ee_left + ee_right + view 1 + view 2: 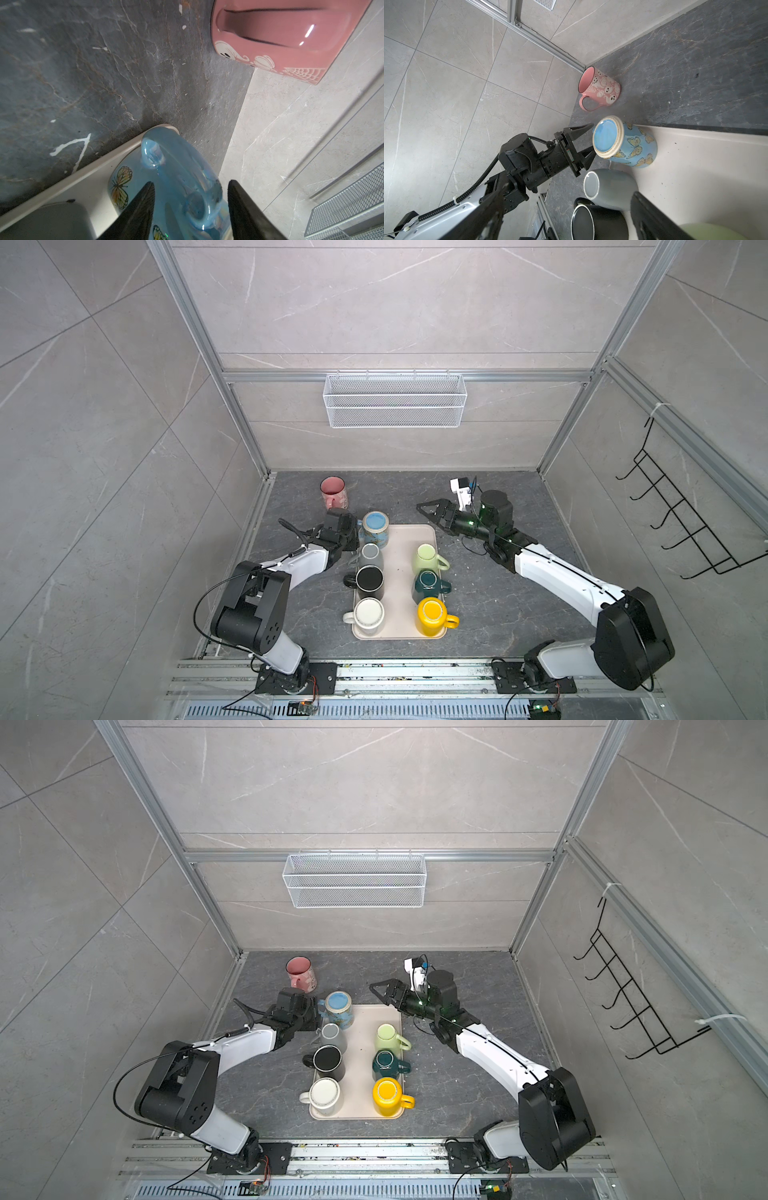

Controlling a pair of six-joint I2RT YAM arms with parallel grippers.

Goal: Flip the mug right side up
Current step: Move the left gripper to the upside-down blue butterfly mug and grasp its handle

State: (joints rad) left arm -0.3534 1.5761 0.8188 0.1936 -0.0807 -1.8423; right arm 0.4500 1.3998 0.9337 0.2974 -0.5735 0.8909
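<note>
Nearest the arm bases, a beige tray [401, 593] lies on the dark stone worktop [490, 605] and carries two rows of mugs. At its near end stand a white mug [368, 612] and a yellow mug [432, 614]; behind them are a black mug [370, 578] and a dark green mug [428, 585]; behind those, a grey mug [371, 556] and a pale green mug [428, 558].

At the tray's far left corner the blue butterfly mug [375, 529] stands upside down; its ringed base faces up and its handle points off the tray toward the left arm. The left pincer [589, 139] sits level with that handle, its jaws apart, one on either side of it; the wrist views are too close and skewed to say whether either finger touches the glaze, so it seems to straddle the handle rather than clamp it.

The right pincer [428, 510] hovers over the worktop just beyond the tray's far right corner; its jaws are spread wide, it grips nothing, and it points toward the blue butterfly mug.

Farther back, a pink ghost-patterned mug [332, 491] stands upright on the worktop, apart from the tray, with its mouth open to the top views. Beyond it a white wire basket [395, 400] hangs on the back wall; a black hook rack [685, 522] hangs on the right wall.
</note>
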